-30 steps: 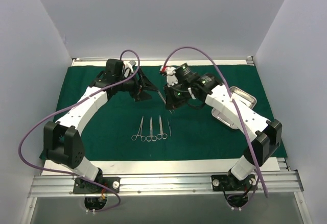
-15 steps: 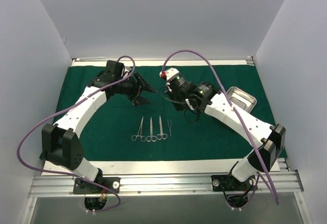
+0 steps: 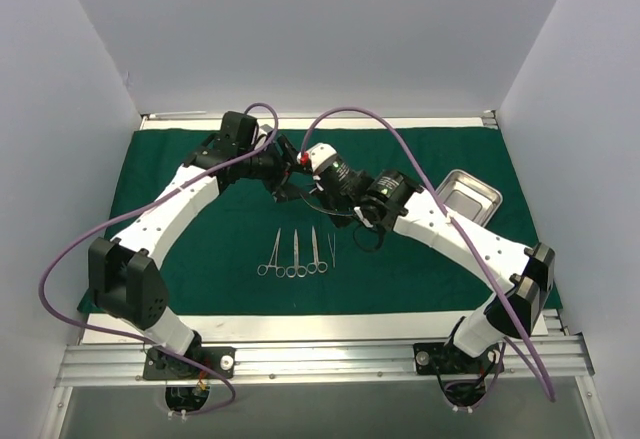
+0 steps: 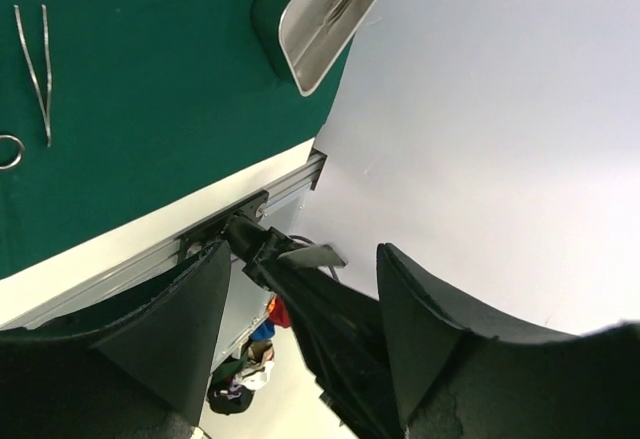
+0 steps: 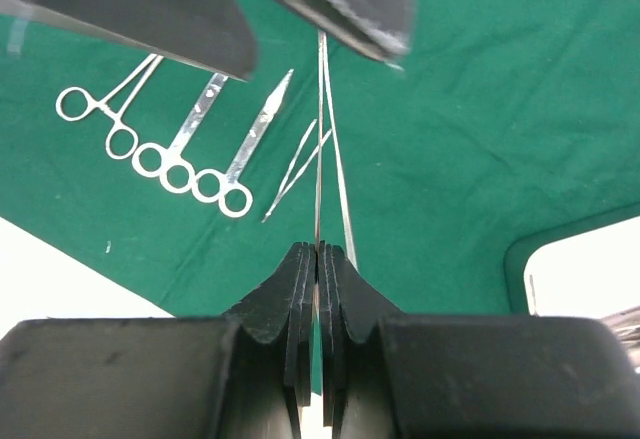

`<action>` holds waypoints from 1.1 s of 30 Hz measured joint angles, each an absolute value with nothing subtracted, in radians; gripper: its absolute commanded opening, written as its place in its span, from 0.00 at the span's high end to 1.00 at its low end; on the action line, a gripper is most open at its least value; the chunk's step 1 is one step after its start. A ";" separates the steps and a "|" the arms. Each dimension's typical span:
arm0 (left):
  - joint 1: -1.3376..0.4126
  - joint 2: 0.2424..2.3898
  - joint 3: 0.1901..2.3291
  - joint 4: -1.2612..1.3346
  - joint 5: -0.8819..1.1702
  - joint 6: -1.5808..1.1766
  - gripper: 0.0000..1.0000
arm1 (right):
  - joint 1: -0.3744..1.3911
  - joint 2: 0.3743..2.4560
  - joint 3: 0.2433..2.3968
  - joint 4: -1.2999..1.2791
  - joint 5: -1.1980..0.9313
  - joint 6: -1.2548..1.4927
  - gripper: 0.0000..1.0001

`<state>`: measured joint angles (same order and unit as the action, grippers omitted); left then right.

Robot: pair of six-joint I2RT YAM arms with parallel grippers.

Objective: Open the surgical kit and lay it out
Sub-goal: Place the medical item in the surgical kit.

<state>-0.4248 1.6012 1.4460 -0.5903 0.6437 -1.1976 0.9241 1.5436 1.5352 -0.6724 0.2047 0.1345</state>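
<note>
Tweezers are pinched in the fully closed right gripper and presented between the wide, empty jaws of the left gripper, above the spread green cloth where other instruments are laid in a row. Release is best withheld until the left is closed.
</note>
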 measured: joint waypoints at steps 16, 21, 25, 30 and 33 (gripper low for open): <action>-0.454 1.602 1.445 -0.565 0.630 -1.228 0.65 | 0.942 1.541 1.498 -0.642 0.189 0.160 1.00; -0.455 1.609 1.445 -0.566 0.621 -1.214 0.98 | 0.942 1.531 1.502 -0.653 0.221 0.163 1.00; -0.455 1.620 1.445 -0.561 0.621 -1.201 0.98 | 0.945 1.531 1.517 -0.674 0.245 0.163 1.00; -0.457 1.621 1.445 -0.542 0.635 -1.192 0.98 | 0.952 1.531 1.534 -0.700 0.278 0.175 0.92; -0.458 1.621 1.445 -0.519 0.640 -1.192 0.98 | 0.953 1.531 1.549 -0.715 0.299 0.196 0.62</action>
<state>-0.4580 1.6211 1.4448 -0.5186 0.6399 -1.1919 0.9531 1.5311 1.5494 -0.7155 0.2985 0.1955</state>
